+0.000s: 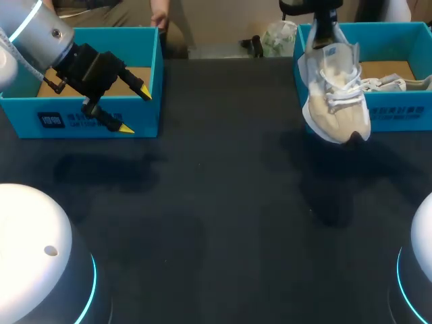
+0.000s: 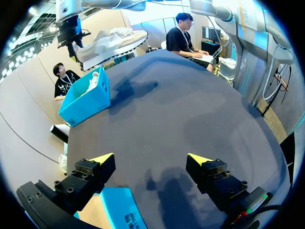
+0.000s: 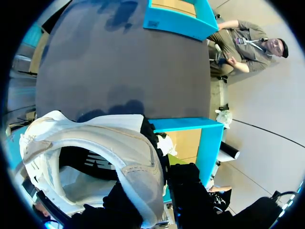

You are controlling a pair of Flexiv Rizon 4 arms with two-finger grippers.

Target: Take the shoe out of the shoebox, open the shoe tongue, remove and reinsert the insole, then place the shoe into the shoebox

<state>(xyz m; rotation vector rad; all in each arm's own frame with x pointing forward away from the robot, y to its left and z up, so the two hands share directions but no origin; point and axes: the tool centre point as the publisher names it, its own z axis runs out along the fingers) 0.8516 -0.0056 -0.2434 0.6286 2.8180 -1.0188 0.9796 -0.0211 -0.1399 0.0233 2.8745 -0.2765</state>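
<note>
A white and beige shoe [image 1: 336, 101] hangs toe-down in the air over the front wall of the right blue shoebox [image 1: 398, 115]. My right gripper [image 1: 324, 30] is shut on its heel collar. In the right wrist view the collar of the shoe [image 3: 90, 143] sits pinched between the dark fingers [image 3: 190, 191], with the shoebox [image 3: 205, 143] just beyond. My left gripper [image 1: 136, 111] stands open and holds nothing, at the front wall of the left blue box [image 1: 101, 118]. The left wrist view shows the lifted shoe [image 2: 112, 43] far ahead of the open left gripper [image 2: 150, 160].
A second pale shoe [image 1: 398, 84] lies inside the right shoebox. The left box shows only its brown cardboard floor. A person's hand [image 1: 160, 20] is at the far corner of the left box. Dark tabletop [image 1: 216, 202] spreads between the two boxes.
</note>
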